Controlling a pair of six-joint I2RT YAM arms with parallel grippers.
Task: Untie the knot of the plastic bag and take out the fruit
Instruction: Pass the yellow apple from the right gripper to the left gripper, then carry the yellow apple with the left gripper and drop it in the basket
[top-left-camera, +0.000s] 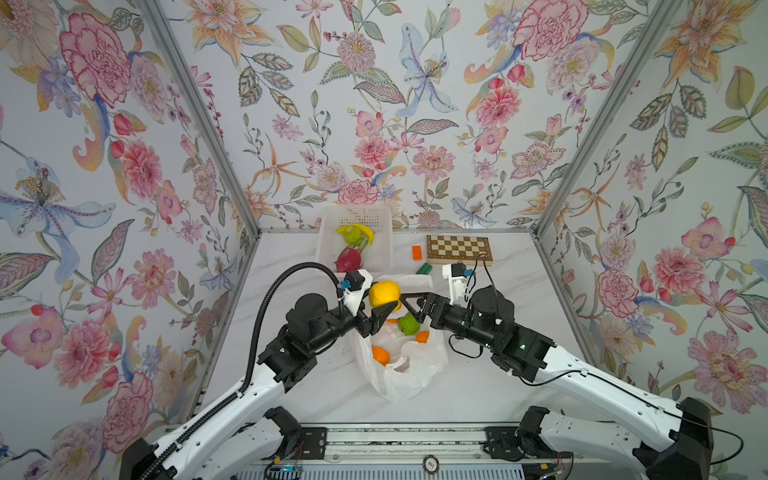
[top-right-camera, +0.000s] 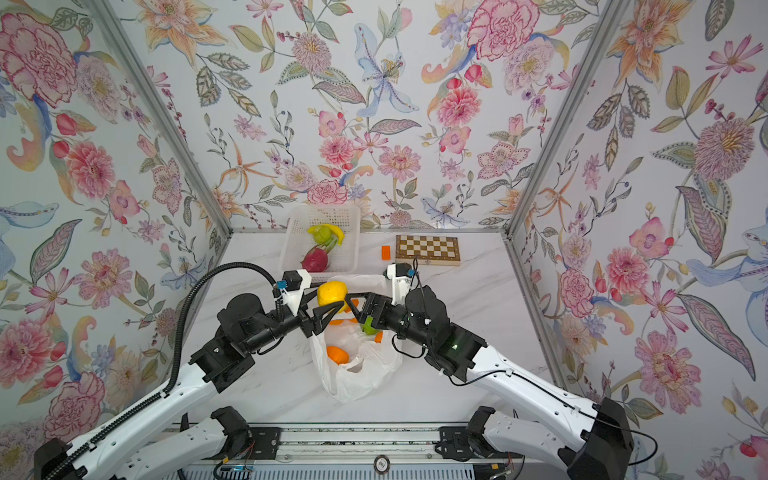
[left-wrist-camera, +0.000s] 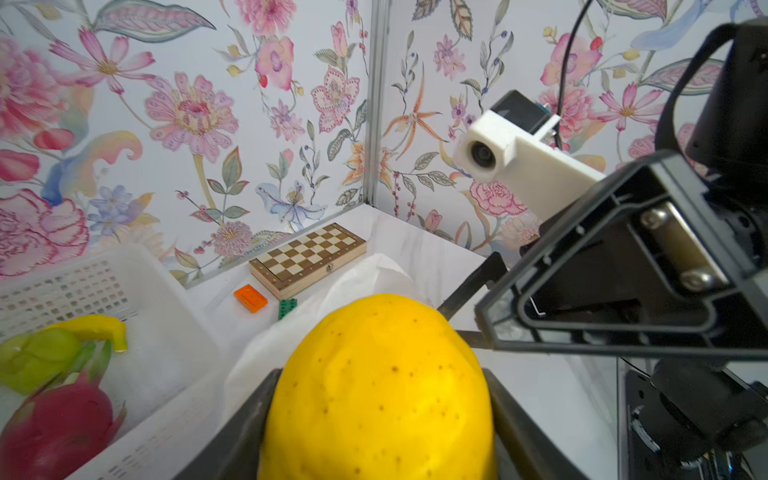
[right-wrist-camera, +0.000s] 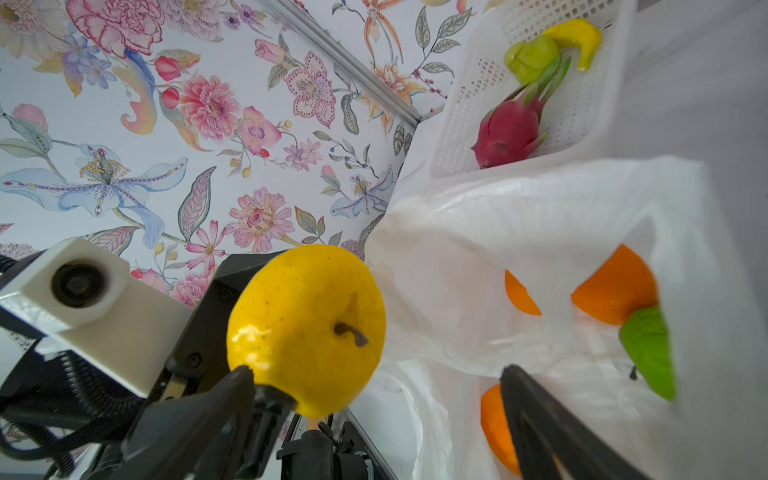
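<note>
Fig.: my L pincer (top-left-camera: 380, 301) pinches yellow fruit (left-wrist-camera: 378, 390) mid-frame, R pincer (top-left-camera: 409, 307) spread (close by); smooth skin may slip.

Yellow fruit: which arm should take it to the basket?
Left. The left gripper is shut on the yellow fruit and the white basket lies just beyond it; the right gripper stands open beside it, holding nothing.

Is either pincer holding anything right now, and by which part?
The left pincer grips the yellow fruit across its sides; the right pincer stands open, holding nothing.
</note>
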